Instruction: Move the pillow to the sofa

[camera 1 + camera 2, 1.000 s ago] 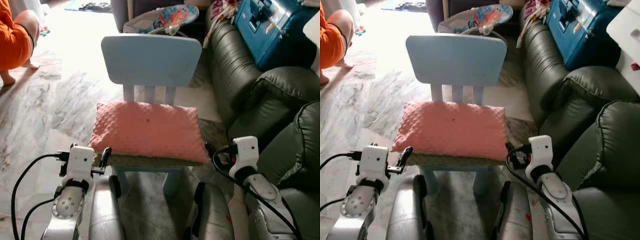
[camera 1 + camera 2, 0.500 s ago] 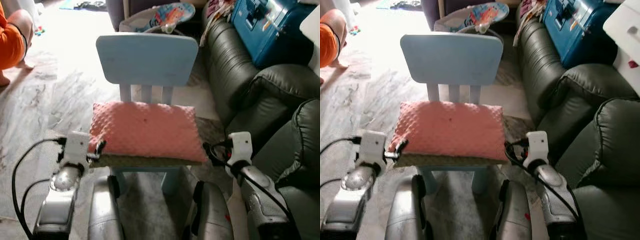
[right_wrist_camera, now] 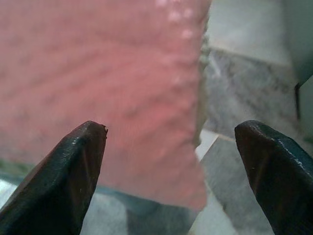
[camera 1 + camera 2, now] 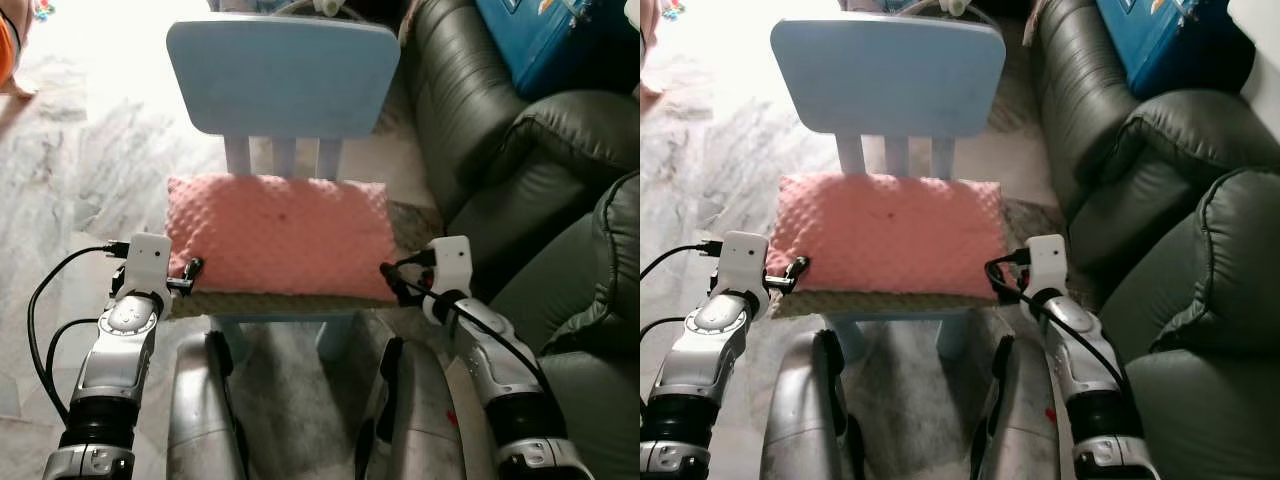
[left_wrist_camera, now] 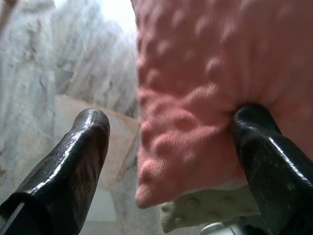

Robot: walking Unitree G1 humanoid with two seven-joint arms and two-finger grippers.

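Both grippers have closed in on the pillow since a second ago, when they hung short of the chair's front edge; the whole picture has also shifted, so the head has tipped down and nearer. I see the pink dimpled pillow [image 4: 279, 236] lying flat on the seat of the pale blue chair [image 4: 282, 75], covering nearly all of it, with an olive layer showing under its front edge. My left gripper [image 4: 186, 277] is at the pillow's front left corner. In the left wrist view its fingers [image 5: 270, 164] are spread, one pressed into the pink fabric and the other out over the marble floor [image 4: 70, 175], so the corner sits between released jaws. My right gripper [image 4: 390, 281] is at the front right corner; the right wrist view shows its fingers [image 3: 68, 181] wide apart with the corner between them, not touching. A dark leather sofa [image 4: 500, 150] stands just beside the chair's right side.
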